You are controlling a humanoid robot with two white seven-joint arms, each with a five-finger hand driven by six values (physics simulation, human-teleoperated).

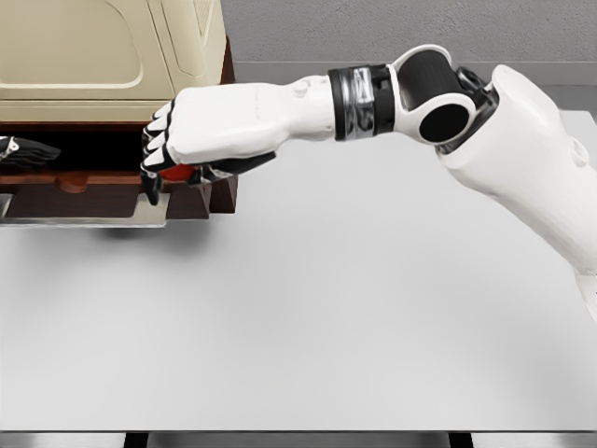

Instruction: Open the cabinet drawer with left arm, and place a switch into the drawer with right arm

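Head view: the right hand (173, 149) reaches in from the 3 o'clock side of the picture, its forearm running nearly level across the upper half and ending at about 10 o'clock from the centre of the table (326, 317). The fingers are curled downward around a small red thing, which I take to be the switch (173, 172); only a sliver of red shows under the palm, so its shape and long axis cannot be told. The hand is grasping it, not released.

The drawer (89, 182) of the cabinet (103, 56) stands pulled out, its dark brown cavity open upward and its front edge running left to right, from 9 o'clock towards the hand. The relation that matters: the switch hangs at the drawer's right end, at or just over its edge, with the open cavity lying towards 9 o'clock from the hand. Whether the switch is wholly inside the rim I cannot tell from this angle.

The left hand (23, 149) shows only as dark fingertips at the picture's left edge, near the drawer's far end; its grip cannot be read. The right hand is plainly the nearer to the switch, and by my judgement the placing step wants only a small shift towards 9 o'clock before letting go.
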